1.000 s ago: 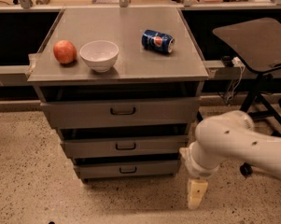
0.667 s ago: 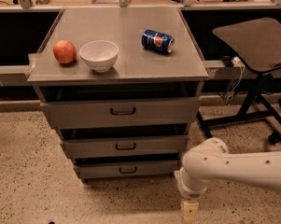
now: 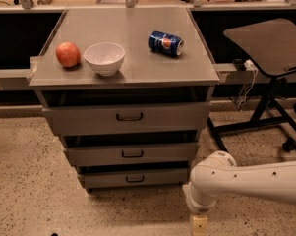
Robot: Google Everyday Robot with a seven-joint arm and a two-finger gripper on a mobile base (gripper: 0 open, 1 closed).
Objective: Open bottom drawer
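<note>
Gripper [image 3: 199, 225] is at the bottom edge of the camera view, low over the speckled floor [image 3: 34, 181]. Only a tan stub shows below the white wrist; the rest is cut off, so released or clenched doesn't show. White arm [image 3: 251, 181] runs off the right edge. Bottom drawer [image 3: 108, 179] is up and left of the gripper, near but apart, no contact. Its dark loop handle [image 3: 135, 179] is untouched. It's the lowest of three, under the middle drawer [image 3: 98, 155] and top drawer [image 3: 88, 118]. On the cabinet top [image 3: 137, 18]: apple [image 3: 68, 54], white bowl [image 3: 104, 58], Pepsi can [image 3: 166, 43] on its side.
</note>
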